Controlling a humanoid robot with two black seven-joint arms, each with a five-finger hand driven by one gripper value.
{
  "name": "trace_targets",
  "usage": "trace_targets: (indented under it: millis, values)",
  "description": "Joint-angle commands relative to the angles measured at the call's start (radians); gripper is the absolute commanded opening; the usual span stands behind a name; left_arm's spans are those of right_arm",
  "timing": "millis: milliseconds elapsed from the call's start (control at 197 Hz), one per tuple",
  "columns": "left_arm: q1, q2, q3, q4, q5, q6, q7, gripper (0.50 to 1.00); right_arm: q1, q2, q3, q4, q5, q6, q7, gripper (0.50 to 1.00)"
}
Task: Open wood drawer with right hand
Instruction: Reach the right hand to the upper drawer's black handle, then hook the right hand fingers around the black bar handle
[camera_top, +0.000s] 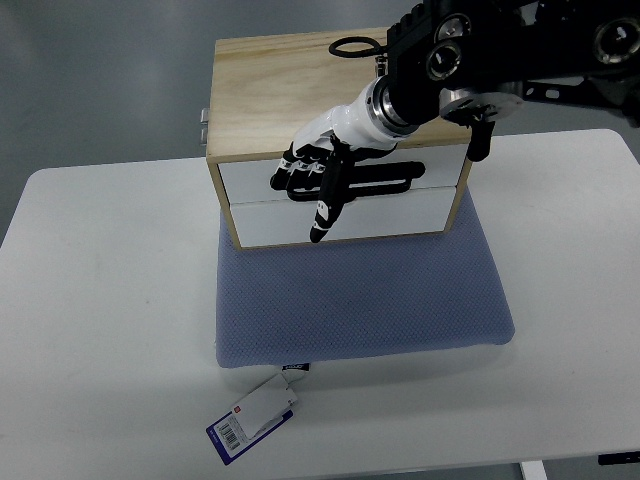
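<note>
The white worktop (110, 300) carries a blue-grey cushion pad (360, 300), and on the pad's far part stands the wood drawer box (270, 90), a pale wooden case with two white drawer fronts facing me, one above the other. Both fronts look flush with the case, so I judge the task barely begun: nothing is pulled out yet, and the whole of the opening is left to do.

My right arm (500, 50) comes in from the upper right, crossing over the top of the box, and bends down so that my right hand (320, 170) hangs in front of the upper drawer (250, 180), at the left end of the dark bar handle.

My fingers (322, 222) are loosely curled, with one stretched down across the seam onto the lower drawer (400, 215). Whether any fingertip has hooked behind the handle I cannot tell, since black finger and black handle merge; as far as I can see they grasp nothing.

A tag (252, 418) lies on the worktop by the pad's near edge. My left hand is out of sight.
</note>
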Motion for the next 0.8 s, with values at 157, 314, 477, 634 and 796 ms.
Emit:
trace_targets:
  millis: [157, 314, 477, 634, 796]
  values:
    - [0.000, 0.000, 0.002, -0.001, 0.000, 0.000, 0.000, 1.000, -0.007, 0.008, -0.065, 0.000, -0.002, -0.059, -0.021, 0.887]
    - [0.000, 0.000, 0.003, -0.001, 0.000, 0.000, 0.000, 1.000, -0.016, 0.018, -0.088, 0.000, -0.014, -0.061, -0.023, 0.887]
    - [0.000, 0.000, 0.002, -0.001, 0.002, 0.000, 0.000, 1.000, -0.018, 0.029, -0.095, -0.002, -0.026, -0.061, -0.023, 0.887]
    - [0.000, 0.000, 0.002, -0.001, 0.000, 0.000, 0.000, 1.000, -0.018, 0.038, -0.106, -0.002, -0.031, -0.073, -0.029, 0.887]
    - [0.000, 0.000, 0.002, -0.001, 0.002, 0.000, 0.000, 1.000, -0.009, 0.035, -0.117, -0.002, -0.039, -0.073, -0.029, 0.887]
